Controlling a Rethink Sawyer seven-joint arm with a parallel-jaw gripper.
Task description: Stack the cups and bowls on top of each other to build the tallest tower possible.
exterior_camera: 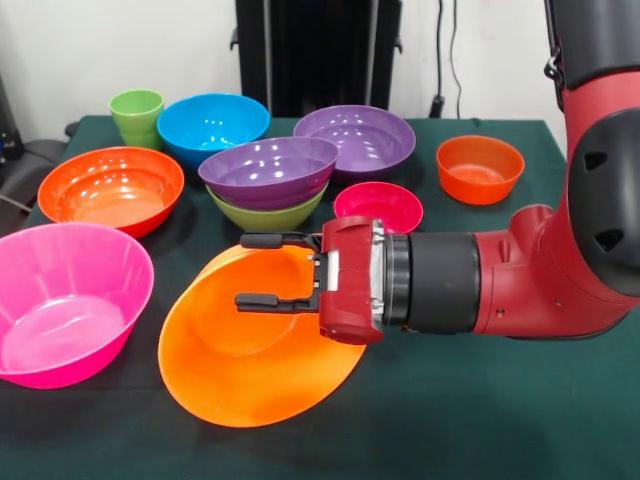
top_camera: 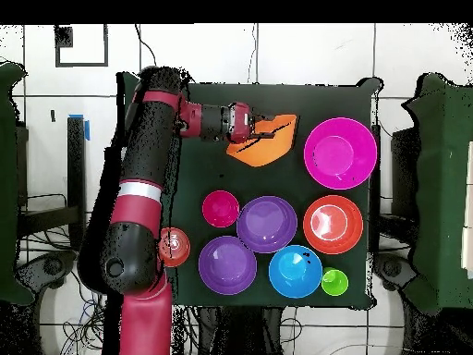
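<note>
My gripper [exterior_camera: 250,270] reaches in sideways from the right. It is wide open at the rim of the large orange bowl [exterior_camera: 255,350], which is tilted with its opening towards the camera, its low edge near the table. The overhead view shows the gripper [top_camera: 266,136] and the bowl [top_camera: 268,148] too. Just behind stands the tower: a purple bowl [exterior_camera: 268,170] resting in a lime-green bowl [exterior_camera: 268,213]. The lime-green cup [exterior_camera: 135,115] stands at the far left corner. The large pink bowl [exterior_camera: 65,300] sits at the near left.
A red-orange bowl [exterior_camera: 110,187], a blue bowl [exterior_camera: 212,125], a second purple bowl [exterior_camera: 358,135], a small magenta bowl [exterior_camera: 378,205] and a small orange bowl [exterior_camera: 480,167] stand across the far half of the dark green table [exterior_camera: 480,420].
</note>
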